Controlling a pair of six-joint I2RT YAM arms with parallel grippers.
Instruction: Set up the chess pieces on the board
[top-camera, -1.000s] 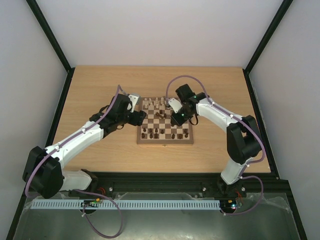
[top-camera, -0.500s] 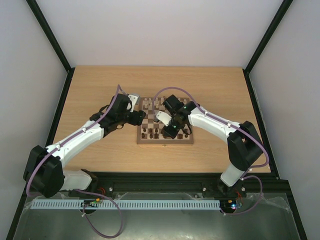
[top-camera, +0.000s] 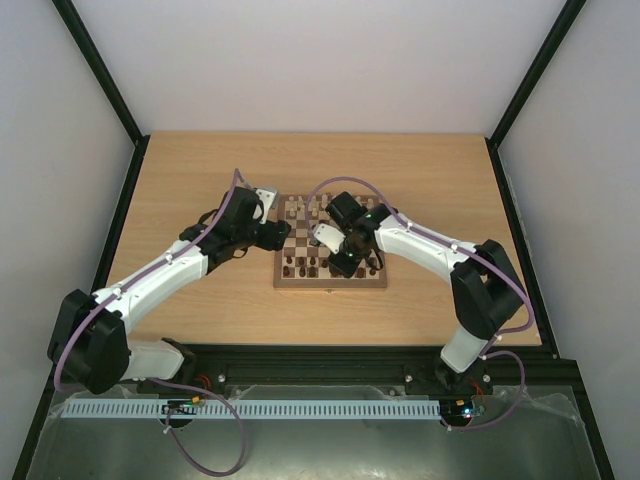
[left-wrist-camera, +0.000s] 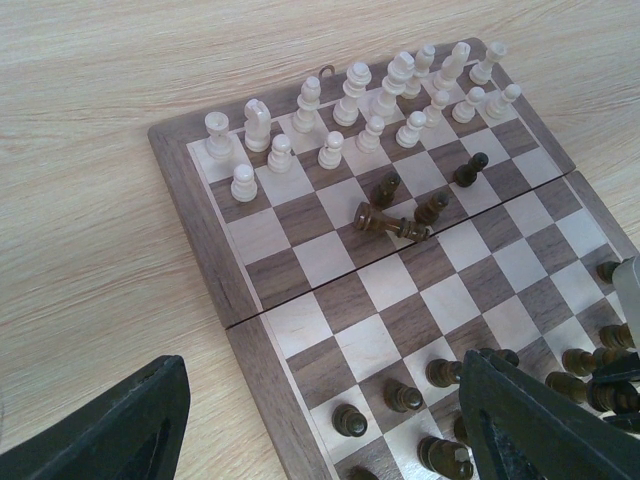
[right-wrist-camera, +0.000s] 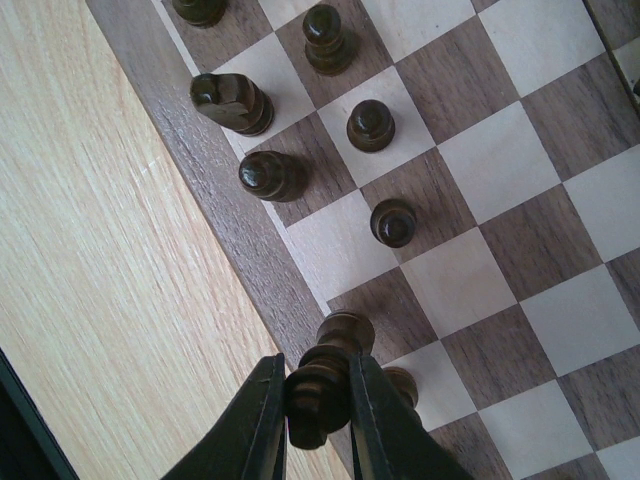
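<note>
The board lies mid-table, with cream chess pieces in its far rows and dark ones along its near rows. My right gripper is shut on a dark brown piece, held just above a dark square by the board's near rim; in the top view it hovers over the near rows. My left gripper is open and empty over the board's left edge. A fallen dark piece lies mid-board among three standing dark ones.
Dark pieces stand close around the held piece, and one stands directly behind the right fingers. Cream rows fill the far side. Bare wooden table surrounds the board; black frame posts rise at the table's corners.
My right gripper has swung from the board's right-middle area leftward and nearer, to above the near rows, staying shut. The left arm has not moved.
</note>
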